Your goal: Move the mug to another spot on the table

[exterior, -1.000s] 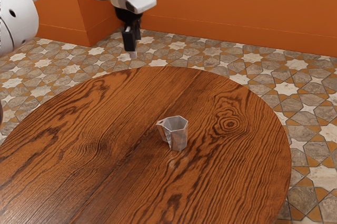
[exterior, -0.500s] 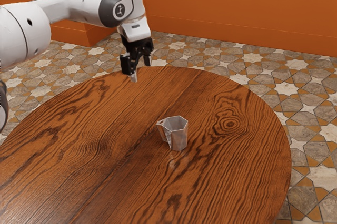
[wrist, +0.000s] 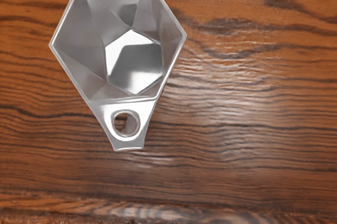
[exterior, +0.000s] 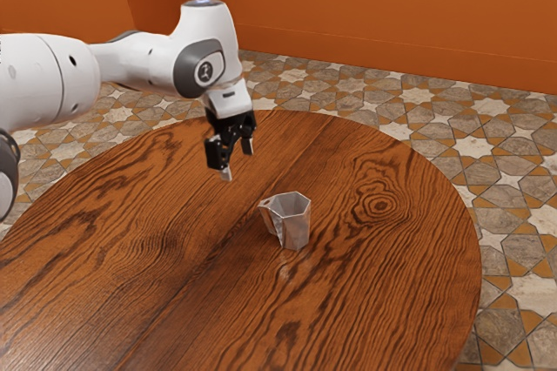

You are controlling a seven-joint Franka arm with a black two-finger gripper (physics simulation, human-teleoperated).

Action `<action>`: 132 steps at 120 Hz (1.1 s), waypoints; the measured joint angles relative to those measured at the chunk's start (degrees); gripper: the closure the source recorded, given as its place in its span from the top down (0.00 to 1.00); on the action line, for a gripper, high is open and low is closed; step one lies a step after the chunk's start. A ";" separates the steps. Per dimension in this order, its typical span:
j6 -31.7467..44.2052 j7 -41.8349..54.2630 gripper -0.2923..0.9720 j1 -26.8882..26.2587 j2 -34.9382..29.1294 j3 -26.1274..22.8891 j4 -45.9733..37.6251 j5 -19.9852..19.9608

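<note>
Exterior view: gripper hangs above the table, fingers parted, grasping nothing, near the mug but apart from it. Mug upright, well in from the table's edges.

Wrist view: mug from above, six-sided rim, empty; handle has a round hole.

Saw star-patterned floor tiles beyond the tabletop's far and right edges, met behind by an orange wall.
</note>
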 joint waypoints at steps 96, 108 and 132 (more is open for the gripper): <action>9.61 -19.27 0.77 -0.18 10.43 -0.57 -2.74 -2.45; 10.72 -18.96 0.77 -0.19 10.74 -0.84 -2.62 -2.98; 11.95 -18.18 0.77 -0.32 11.09 -1.17 -2.52 -3.56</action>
